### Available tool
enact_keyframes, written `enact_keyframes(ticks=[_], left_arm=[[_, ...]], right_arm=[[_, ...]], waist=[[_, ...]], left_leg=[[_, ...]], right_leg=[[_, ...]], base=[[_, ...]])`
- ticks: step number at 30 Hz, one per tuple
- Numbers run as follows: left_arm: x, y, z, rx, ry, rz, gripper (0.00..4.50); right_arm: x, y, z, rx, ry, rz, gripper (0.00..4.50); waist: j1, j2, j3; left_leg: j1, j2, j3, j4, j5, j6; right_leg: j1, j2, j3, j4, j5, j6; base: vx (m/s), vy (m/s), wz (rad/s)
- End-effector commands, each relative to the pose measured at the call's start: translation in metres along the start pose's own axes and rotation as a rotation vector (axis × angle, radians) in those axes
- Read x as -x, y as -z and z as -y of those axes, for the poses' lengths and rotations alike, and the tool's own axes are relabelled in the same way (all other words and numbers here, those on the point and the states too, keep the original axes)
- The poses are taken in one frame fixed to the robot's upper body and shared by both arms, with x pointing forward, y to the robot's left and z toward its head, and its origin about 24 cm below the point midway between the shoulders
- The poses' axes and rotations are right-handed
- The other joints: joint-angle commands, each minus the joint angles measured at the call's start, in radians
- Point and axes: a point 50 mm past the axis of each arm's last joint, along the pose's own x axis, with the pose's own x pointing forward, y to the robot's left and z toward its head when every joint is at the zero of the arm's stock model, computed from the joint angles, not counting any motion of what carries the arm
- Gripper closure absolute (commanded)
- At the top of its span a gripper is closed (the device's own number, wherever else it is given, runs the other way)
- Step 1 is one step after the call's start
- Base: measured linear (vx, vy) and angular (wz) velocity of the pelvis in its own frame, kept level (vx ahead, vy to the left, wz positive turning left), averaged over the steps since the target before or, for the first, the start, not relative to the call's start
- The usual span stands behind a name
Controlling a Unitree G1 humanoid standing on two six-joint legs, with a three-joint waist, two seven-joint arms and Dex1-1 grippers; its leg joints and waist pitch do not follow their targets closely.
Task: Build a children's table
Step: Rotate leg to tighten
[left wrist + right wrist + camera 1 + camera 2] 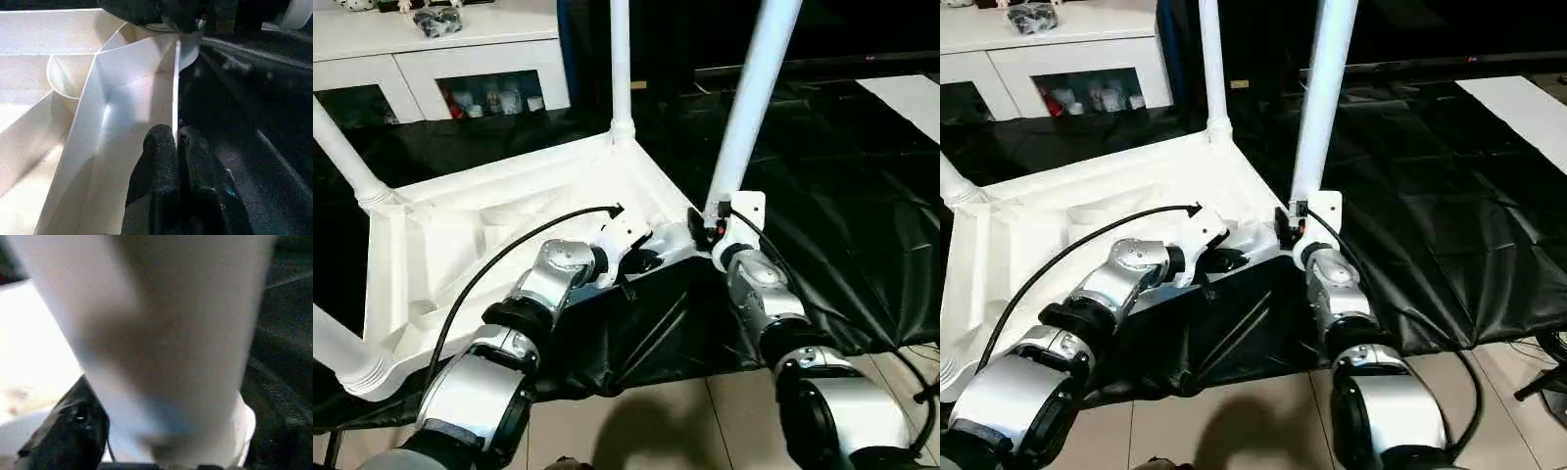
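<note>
**Upturned table on black sheeting**

Black sheeting (862, 235) covers a raised work table, with pale tiles at six o'clock. At eleven o'clock stands a white cabinet (431, 59) with glass doors. Centre-left lies the children's table (489, 245), underside up, legs rising from its corners. The left tool (177, 147) is closed, pinching the table's thin rim. The right tool (713, 223) sits at the base of the nearest leg (754, 88), its fingers around it.

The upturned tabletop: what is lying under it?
The tabletop rests ribbed side up on a black sheet, which spreads out past its edges and hangs over the front. What the sheet covers cannot be seen; light floor tiles show below its hanging front.
</note>
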Motion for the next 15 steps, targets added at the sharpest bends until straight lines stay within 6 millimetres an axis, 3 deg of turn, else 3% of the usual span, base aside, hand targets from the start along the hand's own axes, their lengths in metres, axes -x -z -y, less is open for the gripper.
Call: enact_keyframes(ticks=[1, 9, 15], left_arm=[[-0.006, -0.013, 0.006, -0.024, 0.017, 0.07, 4.5], [0.009, -0.006, 0.005, -0.092, 0.153, 0.082, 4.5], [0.023, 0.001, 0.001, -0.143, 0.254, 0.059, 4.5]], right_arm=[[0.001, 0.022, -0.033, -0.05, -0.139, -0.087, 0.67], [0.003, 0.007, -0.016, 0.024, -0.194, 0.011, 0.13], [0.014, 0.007, 0.003, 0.18, -0.332, 0.007, 0.06]], waist=[[-0.002, -0.006, -0.055], [-0.008, -0.006, -0.061], [0.0, -0.006, -0.075]], left_leg=[[0.025, 0.05, -0.024, -0.078, -0.222, 0.086], [0.019, 0.047, -0.019, -0.064, -0.133, 0.144], [0.015, 0.046, -0.018, -0.04, 0.023, 0.227]], right_leg=[[0.027, -0.051, 0.031, -0.08, 0.015, -0.269], [0.03, -0.05, 0.026, -0.067, 0.142, -0.293], [0.027, -0.042, 0.019, -0.041, 0.342, -0.301]], base=[[0.0, 0.0, 0.0], [0.0, 0.0, 0.0], [0.0, 0.0, 0.0]])
